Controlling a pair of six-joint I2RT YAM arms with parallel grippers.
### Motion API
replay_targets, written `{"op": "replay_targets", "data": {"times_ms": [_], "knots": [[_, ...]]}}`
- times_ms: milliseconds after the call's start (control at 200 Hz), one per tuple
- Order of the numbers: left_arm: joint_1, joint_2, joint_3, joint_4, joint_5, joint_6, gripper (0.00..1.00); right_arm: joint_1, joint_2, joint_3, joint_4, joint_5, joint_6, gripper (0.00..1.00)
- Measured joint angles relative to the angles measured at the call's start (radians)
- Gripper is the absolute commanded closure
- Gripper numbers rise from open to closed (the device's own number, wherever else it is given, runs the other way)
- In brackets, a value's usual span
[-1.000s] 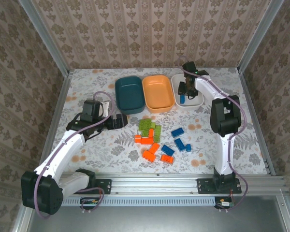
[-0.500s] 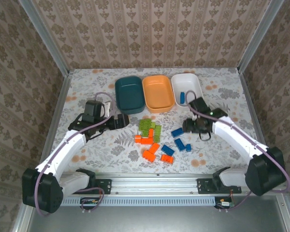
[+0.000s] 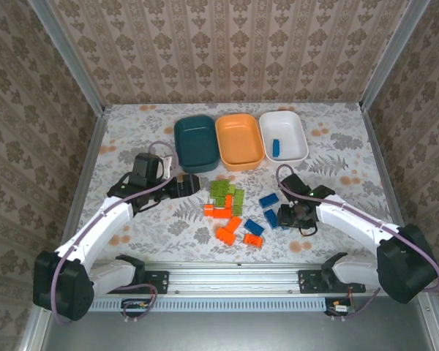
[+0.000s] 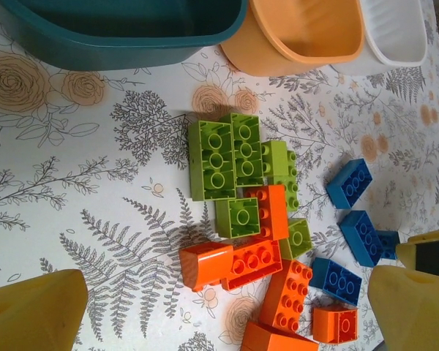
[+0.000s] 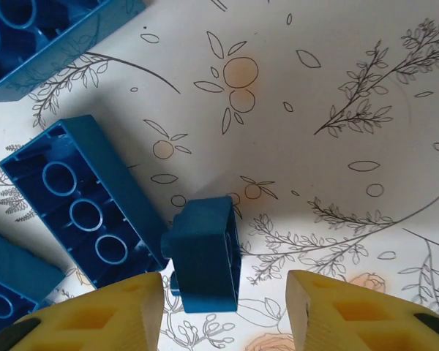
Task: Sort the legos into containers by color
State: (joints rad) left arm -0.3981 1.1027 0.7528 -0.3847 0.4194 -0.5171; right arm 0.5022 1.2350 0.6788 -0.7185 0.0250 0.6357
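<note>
The legos lie in a loose pile mid-table: light green bricks (image 3: 227, 193), orange bricks (image 3: 224, 235) and blue bricks (image 3: 268, 199). One blue brick (image 3: 276, 148) lies in the white container (image 3: 293, 126). The teal container (image 3: 196, 143) and the orange container (image 3: 239, 140) hold nothing I can see. My right gripper (image 3: 287, 217) is low over the blue bricks, jaws open around a small blue brick (image 5: 205, 252) that rests near the left finger (image 5: 117, 314), with a gap to the right one. My left gripper (image 3: 194, 184) stands wide open just left of the pile, over bare table.
The three containers stand side by side at the back of the flowered table (image 3: 132, 219). A long blue brick (image 5: 80, 205) lies upside down against the small one. Metal frame rails (image 3: 88, 168) border the table left and right.
My right arm swung from the white container down to the blue bricks at the front, leaving a blue brick in that container. My left gripper crept slightly right toward the pile.
</note>
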Motion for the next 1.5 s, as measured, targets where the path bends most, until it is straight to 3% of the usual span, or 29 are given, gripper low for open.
{"op": "replay_targets", "data": {"times_ms": [530,655,1040,1265,1500], "knots": [[-0.001,0.000,0.000,-0.005,-0.016,0.000,0.00,0.000,0.060,-0.020,0.091,-0.003,0.028,0.73],[-0.001,0.000,0.000,-0.005,-0.016,0.000,0.00,0.000,0.058,-0.020,0.092,0.005,0.031,0.83],[-0.001,0.000,-0.002,-0.005,-0.023,0.000,0.00,-0.001,-0.006,-0.021,0.063,0.034,0.034,0.83],[-0.001,0.008,-0.002,-0.005,-0.023,0.001,0.00,-0.066,0.016,0.145,0.034,0.040,-0.002,0.82],[-0.001,0.026,-0.002,-0.005,-0.024,0.024,0.00,-0.182,0.227,0.447,0.057,0.040,-0.076,0.81]]}}
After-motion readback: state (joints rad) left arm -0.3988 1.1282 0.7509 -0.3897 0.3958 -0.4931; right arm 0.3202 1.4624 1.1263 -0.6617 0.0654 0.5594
